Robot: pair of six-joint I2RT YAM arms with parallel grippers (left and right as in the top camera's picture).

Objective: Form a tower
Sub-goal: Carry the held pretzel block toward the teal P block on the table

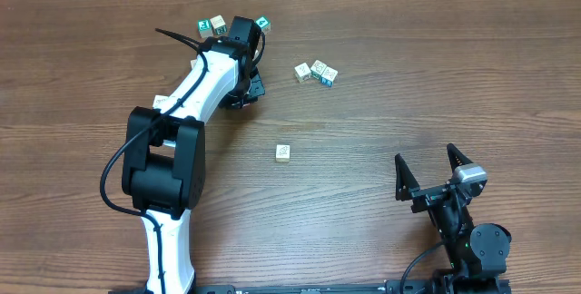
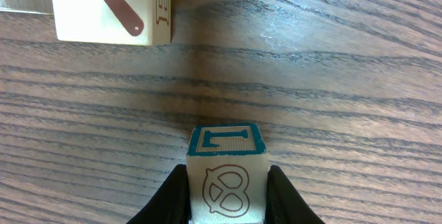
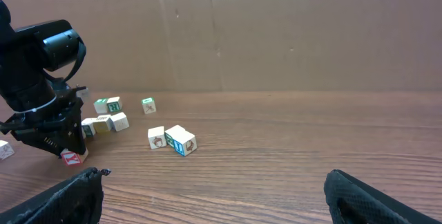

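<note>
You have the left claw (image 2: 226, 182) clenched on a small cream wooden cube (image 2: 226, 156). Its square faces are printed: a brown-line pretzel toward the wrist camera and a teal-framed letter on the face above. The black fingers (image 2: 173, 196) press its two flanks. Just beyond and apart from it sits a second cube (image 2: 103, 10), bearing a reddish spatula and a letter B on its side.

Your right claw (image 1: 425, 156) stands released, jaws spread wide, at the near right of the bench (image 1: 408, 85), well apart from every block.

Of the tower, nothing is stacked yet, and each block in view lies one high. A trio of cubes (image 1: 317, 72) huddles right of the left arm (image 1: 195, 90), a lone cube (image 1: 283, 152) sits mid-bench, and the far cubes (image 1: 211, 25) lie by the arm's wrist.

The arm wears a glossy white shell with black joints. The bench is dark-brown wood grain, streaked and faintly shiny. A plain tan panel (image 3: 276, 30) closes off the room behind it.
</note>
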